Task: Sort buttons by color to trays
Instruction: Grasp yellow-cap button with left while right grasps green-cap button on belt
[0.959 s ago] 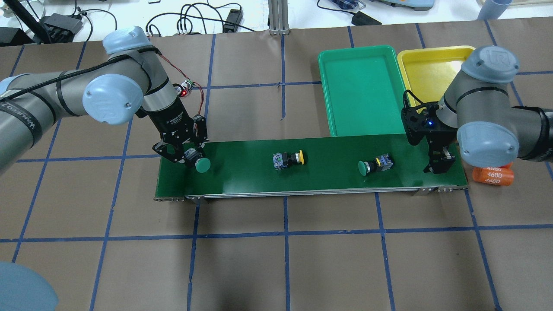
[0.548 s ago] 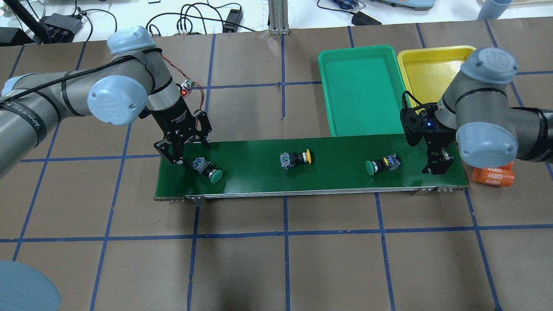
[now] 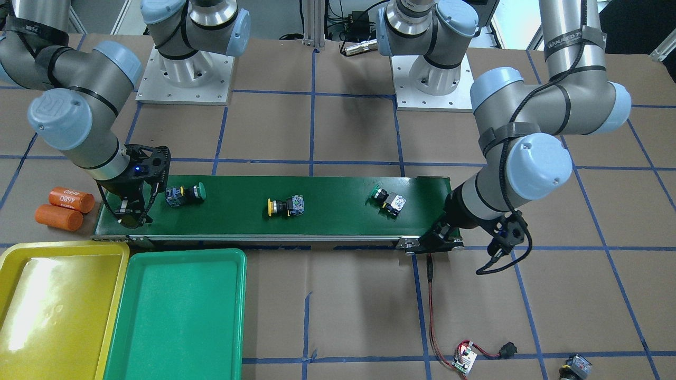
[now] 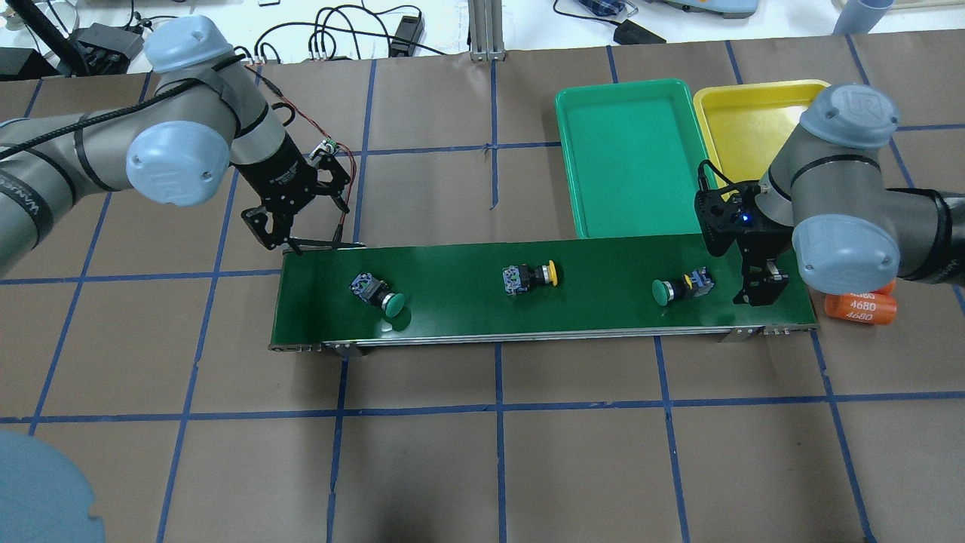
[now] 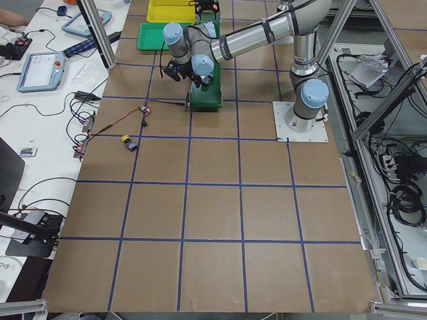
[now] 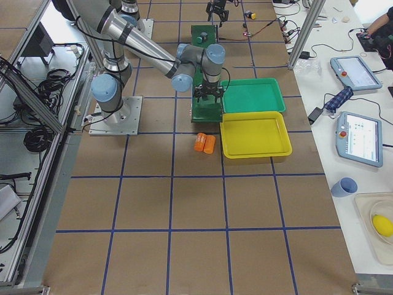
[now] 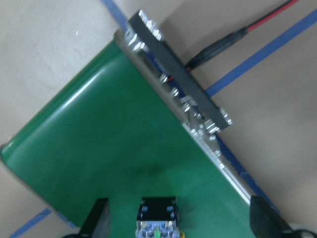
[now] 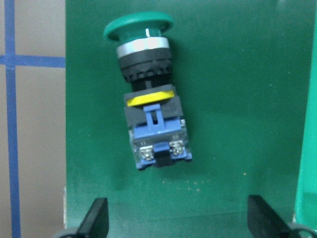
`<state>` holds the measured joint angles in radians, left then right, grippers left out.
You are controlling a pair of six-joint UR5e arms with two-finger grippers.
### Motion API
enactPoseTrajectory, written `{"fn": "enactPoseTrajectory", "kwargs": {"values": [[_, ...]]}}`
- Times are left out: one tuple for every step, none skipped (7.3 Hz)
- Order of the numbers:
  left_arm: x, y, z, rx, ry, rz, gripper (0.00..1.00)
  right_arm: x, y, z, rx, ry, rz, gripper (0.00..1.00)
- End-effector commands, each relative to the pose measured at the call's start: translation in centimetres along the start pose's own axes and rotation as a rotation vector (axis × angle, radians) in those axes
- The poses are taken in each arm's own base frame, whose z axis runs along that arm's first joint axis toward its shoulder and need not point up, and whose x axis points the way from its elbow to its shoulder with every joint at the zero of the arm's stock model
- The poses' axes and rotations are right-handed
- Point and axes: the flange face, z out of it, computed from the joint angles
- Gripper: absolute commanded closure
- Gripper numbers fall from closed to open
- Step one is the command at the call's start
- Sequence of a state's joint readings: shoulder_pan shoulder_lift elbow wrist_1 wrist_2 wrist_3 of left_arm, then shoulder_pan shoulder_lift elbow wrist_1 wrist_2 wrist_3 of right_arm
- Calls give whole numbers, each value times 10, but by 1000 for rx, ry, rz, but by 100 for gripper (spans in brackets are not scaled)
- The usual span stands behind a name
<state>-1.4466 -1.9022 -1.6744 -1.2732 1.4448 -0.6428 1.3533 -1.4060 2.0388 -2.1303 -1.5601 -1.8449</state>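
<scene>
Three buttons lie on the dark-green belt (image 4: 467,260): a green-capped button (image 4: 381,296) at its left, a yellow-capped button (image 4: 531,277) in the middle and a second green-capped button (image 4: 678,289) at the right. My left gripper (image 4: 300,225) hangs open above the belt's back edge near its left end, off the left green button (image 7: 157,220). My right gripper (image 4: 763,285) is open over the belt's right end, just right of the right green button (image 8: 148,109), its fingers (image 8: 99,215) spread wide. The green tray (image 4: 629,158) and yellow tray (image 4: 754,121) stand behind the belt's right end, with nothing in them.
Two orange 4680 cylinders (image 4: 859,305) lie right of the belt under my right arm. A small circuit board (image 3: 465,361) with red wires lies off the belt's left end, and another button (image 3: 575,367) rests on the paper beyond it.
My left gripper has let go of the left green button and pulled up and back off the belt. All three buttons have shifted right along the belt. The right gripper barely moved.
</scene>
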Motion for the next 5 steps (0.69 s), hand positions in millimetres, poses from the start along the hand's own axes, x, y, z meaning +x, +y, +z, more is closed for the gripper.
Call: {"fn": "enactPoseTrajectory", "kwargs": {"values": [[-61,-105,-30,82,33,285,0,0,-4,1,0,-2,-6,0],[-67,-145,-43,129,41,392,0,0,-4,1,1,-2,-5,0],[-61,-180,-54,172,30,535,0,0,-4,1,1,-2,-5,0],[-54,-209,-41,175,-27,742,0,0,-4,1,0,-2,-5,0],[-52,-231,-30,177,-54,902,0,0,-5,1,0,-4,-3,0]]}}
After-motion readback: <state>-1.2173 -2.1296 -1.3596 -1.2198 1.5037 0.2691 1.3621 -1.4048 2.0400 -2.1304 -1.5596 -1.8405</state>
